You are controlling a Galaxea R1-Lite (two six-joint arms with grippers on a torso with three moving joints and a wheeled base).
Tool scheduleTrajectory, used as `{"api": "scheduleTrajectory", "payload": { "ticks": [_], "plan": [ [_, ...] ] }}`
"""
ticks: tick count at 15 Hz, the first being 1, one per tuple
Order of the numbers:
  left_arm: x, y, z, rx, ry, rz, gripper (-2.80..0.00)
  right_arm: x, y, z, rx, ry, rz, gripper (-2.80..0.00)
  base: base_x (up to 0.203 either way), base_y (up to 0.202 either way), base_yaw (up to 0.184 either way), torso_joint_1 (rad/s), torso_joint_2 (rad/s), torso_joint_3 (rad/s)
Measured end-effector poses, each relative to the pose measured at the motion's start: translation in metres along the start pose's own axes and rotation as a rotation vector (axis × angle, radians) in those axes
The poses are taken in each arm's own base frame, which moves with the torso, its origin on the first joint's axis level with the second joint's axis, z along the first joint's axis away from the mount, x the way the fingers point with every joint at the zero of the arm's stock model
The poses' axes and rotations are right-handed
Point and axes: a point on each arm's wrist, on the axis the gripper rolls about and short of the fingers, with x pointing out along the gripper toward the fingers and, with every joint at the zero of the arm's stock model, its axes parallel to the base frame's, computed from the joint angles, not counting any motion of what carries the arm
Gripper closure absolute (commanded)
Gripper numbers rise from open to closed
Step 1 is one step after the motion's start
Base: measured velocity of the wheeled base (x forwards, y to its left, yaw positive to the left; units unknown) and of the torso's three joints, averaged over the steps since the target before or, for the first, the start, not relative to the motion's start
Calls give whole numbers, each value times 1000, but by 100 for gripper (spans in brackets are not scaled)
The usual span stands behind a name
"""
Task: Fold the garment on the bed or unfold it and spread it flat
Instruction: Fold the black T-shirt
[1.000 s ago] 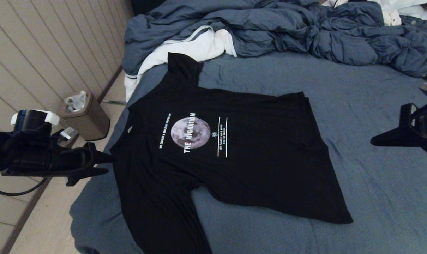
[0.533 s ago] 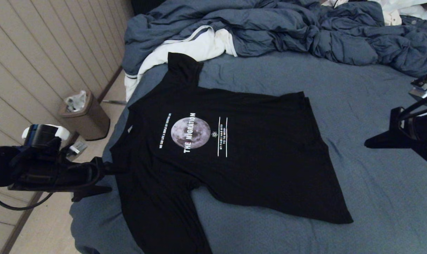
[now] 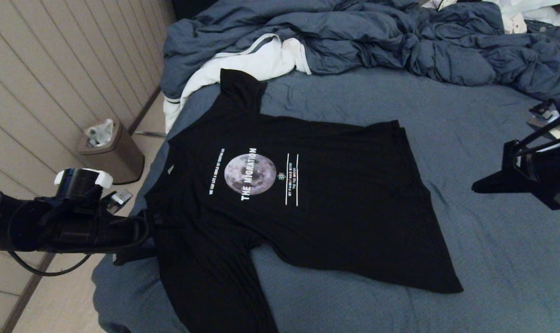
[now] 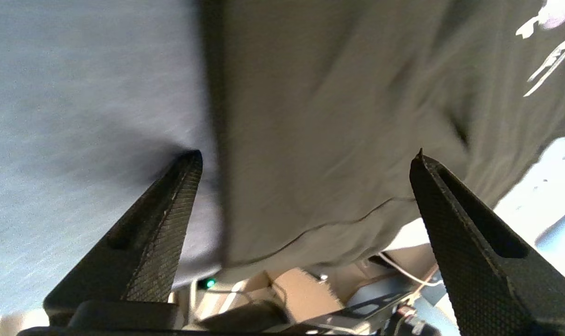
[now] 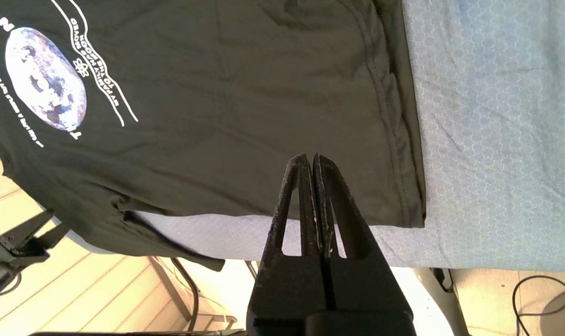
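Observation:
The garment, a black T-shirt, lies spread flat on the bed with its moon print up, collar toward the bed's left edge and hem toward the right. My left gripper is open at that left edge, by the shoulder and near sleeve. In the left wrist view its fingers straddle the shoulder edge of the garment without pinching it. My right gripper is shut and empty, hovering over bare sheet right of the hem. The right wrist view shows the gripper pointing at the garment.
A crumpled blue-grey duvet fills the far side of the bed. A white cloth with a striped edge lies under the far sleeve. A brown bin stands on the floor beside the bed's left edge, by the panelled wall.
My left arm has moved nearer and to the right, bringing its open fingers onto the shirt's left edge. My right gripper has drifted slightly left toward the hem, still shut.

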Motion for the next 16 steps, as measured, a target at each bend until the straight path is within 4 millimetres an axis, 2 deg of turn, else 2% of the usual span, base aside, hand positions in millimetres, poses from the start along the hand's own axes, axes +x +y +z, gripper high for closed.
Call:
{"api": "scheduleTrajectory", "payload": {
  "ticks": [2, 3, 11, 16],
  "plan": [
    [8, -4, -1, 0, 8, -10, -280, 2, 0, 2, -9, 1, -1, 0, 0, 0, 0, 0, 0, 0],
    [11, -4, -2, 3, 15, -11, 0, 2, 0, 2, -14, 0, -1, 0, 0, 0, 0, 0, 0, 0],
    [13, -6, -5, 7, 18, -20, 0, 5, -2, 3, -11, 7, -5, 0, 0, 0, 0, 0, 0, 0],
    [13, -5, -5, 8, 15, -22, 0, 11, -9, -3, 1, 44, -25, 0, 0, 0, 0, 0, 0, 0]
  ]
}}
